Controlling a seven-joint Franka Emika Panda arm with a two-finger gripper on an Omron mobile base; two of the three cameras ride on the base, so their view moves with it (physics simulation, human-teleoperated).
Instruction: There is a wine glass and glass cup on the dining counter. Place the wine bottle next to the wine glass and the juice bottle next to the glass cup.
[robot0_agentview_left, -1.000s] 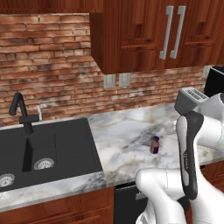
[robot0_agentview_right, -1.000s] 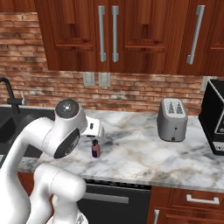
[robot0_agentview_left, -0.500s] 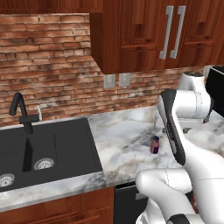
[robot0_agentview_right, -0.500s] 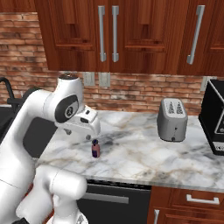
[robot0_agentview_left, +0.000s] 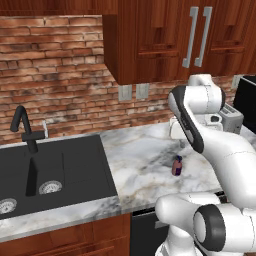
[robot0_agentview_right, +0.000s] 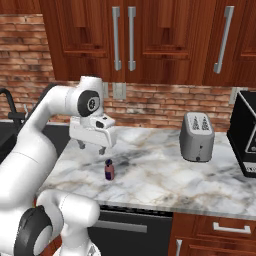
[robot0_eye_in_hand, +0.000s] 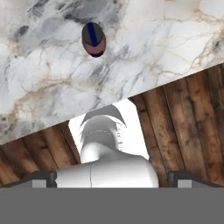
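item, juice bottle (robot0_agentview_right: 109, 170): i am seeing it standing upright on the marbled table (robot0_agentview_right: 165, 175), small and pinkish-purple with a dark cap; from the left base camera it (robot0_agentview_left: 177, 165) is sitting near the table's (robot0_agentview_left: 135, 165) front edge, well right of the sink; in the hand camera i am looking down on its cap (robot0_eye_in_hand: 93, 39), with the marble (robot0_eye_in_hand: 52, 70) around it and the wood floor (robot0_eye_in_hand: 183, 127) lying past the table edge;

item, claw (robot0_agentview_right: 91, 147): i am holding it above the table, just behind and to the left of the juice bottle as the right base camera shows it; its two dark fingers (robot0_agentview_right: 102, 150) are pointing down and standing wide apart, with nothing between them; it is not touching the bottle;

item, black sink (robot0_agentview_left: 50, 172): it is lying at the left of the table, with a black tap (robot0_agentview_left: 26, 131) behind it;

item, toaster (robot0_agentview_right: 197, 136): a silver two-slot one, it is standing on the table well to the right of the bottle; from the left base camera it (robot0_agentview_left: 230, 117) is partly hidden behind the arm;

item, black appliance (robot0_agentview_right: 245, 132): it is standing at the far right of the table, beside the toaster;

item, backdrop: a brick wall (robot0_agentview_left: 55, 75) is running behind the table, with reddish wood cabinets (robot0_agentview_right: 150, 40) hanging above it.
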